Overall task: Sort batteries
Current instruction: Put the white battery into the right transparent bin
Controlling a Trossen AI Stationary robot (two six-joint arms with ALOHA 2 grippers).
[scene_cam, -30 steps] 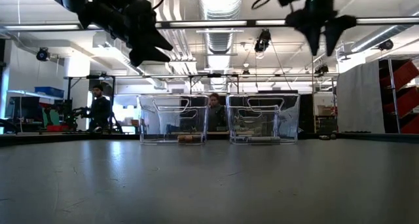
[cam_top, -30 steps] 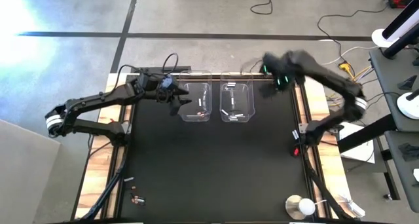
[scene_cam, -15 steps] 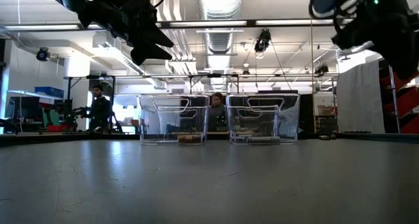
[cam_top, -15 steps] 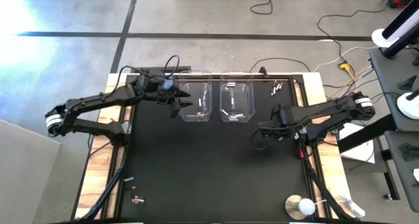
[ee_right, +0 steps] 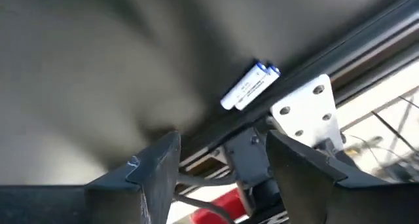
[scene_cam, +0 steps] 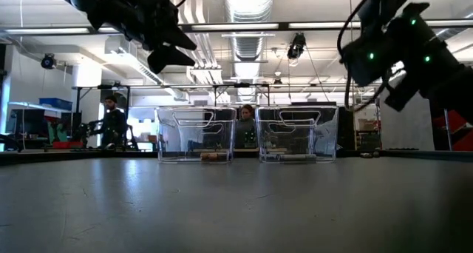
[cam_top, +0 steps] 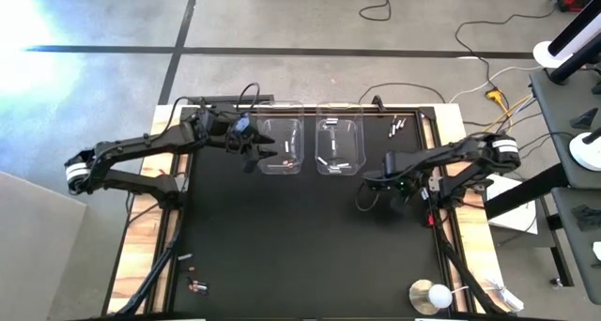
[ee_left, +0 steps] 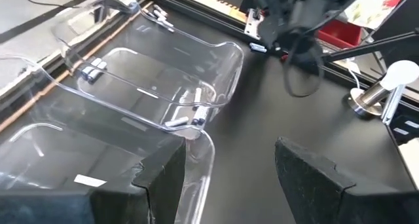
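Observation:
Two clear bins stand side by side at the table's far side, the left bin (cam_top: 282, 145) and the right bin (cam_top: 340, 145). The right bin holds silver-white batteries (ee_left: 190, 122); a dark-and-copper battery (scene_cam: 211, 156) lies in the left bin. My left gripper (ee_left: 229, 178) hangs open, raised above the left bin's left rim (cam_top: 254, 152). My right gripper (ee_right: 222, 165) is open, raised over the table's right part (cam_top: 368, 190). Two silver-white batteries with blue ends lie on the table by the edge rail in front of it. Loose batteries (cam_top: 396, 124) lie at the far right, others (cam_top: 192, 283) near the near-left corner.
A lamp with a round white bulb on a metal base (cam_top: 432, 295) sits at the near-right corner. A white bracket (ee_right: 308, 112) and a red part (cam_top: 424, 215) are fixed on the right edge rail. People (scene_cam: 112, 123) stand in the room behind the table. The dark mat (cam_top: 282, 236) is bare in the middle.
My right arm has swung from high above the table's far side, right of the bins, toward the near and right edges, and has come down lower over the right part of the table. My left gripper has stayed above the left bin.

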